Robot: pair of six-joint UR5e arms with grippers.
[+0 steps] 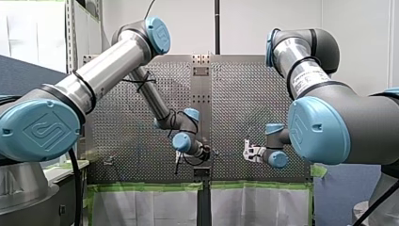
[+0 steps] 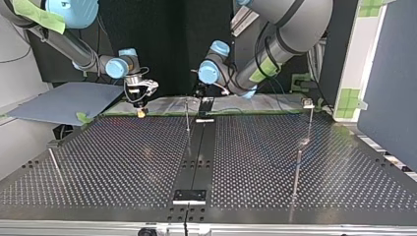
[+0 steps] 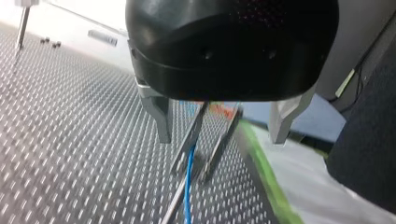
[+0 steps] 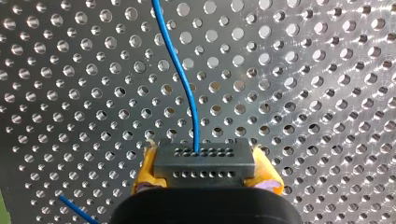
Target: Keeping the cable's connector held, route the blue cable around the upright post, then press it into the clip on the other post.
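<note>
In the front view my left gripper [image 1: 205,153] hangs low near the middle of the perforated table [image 1: 122,141], small and dark against its own wrist, so its fingers cannot be read there. My right gripper [image 1: 246,153] shows as a pale shape just beside it. The cable is too thin to make out in this view. In the top view my right gripper stands at the left, its yellow tip just over the table's far edge. My left gripper is almost wholly hidden behind its wrist joints near the middle. The upright post [image 2: 187,117] rises thin just ahead of it. A second post [image 2: 309,123] at the right carries a small block on top, too small to say whether it is the clip. In the left wrist view the metal fingers [image 3: 158,114] stand wide apart and grip nothing. The blue cable [image 3: 188,179] runs along the table between them, beside thin metal rods whose blur makes post and reflection hard to tell apart. In the right wrist view the yellow pads [image 4: 266,175] are clamped on the dark connector [image 4: 203,161]. The cable leaves the connector's upper row of holes and curves away until the frame cuts it off. Another short blue stretch shows beside the gripper body, also cut off.
</note>
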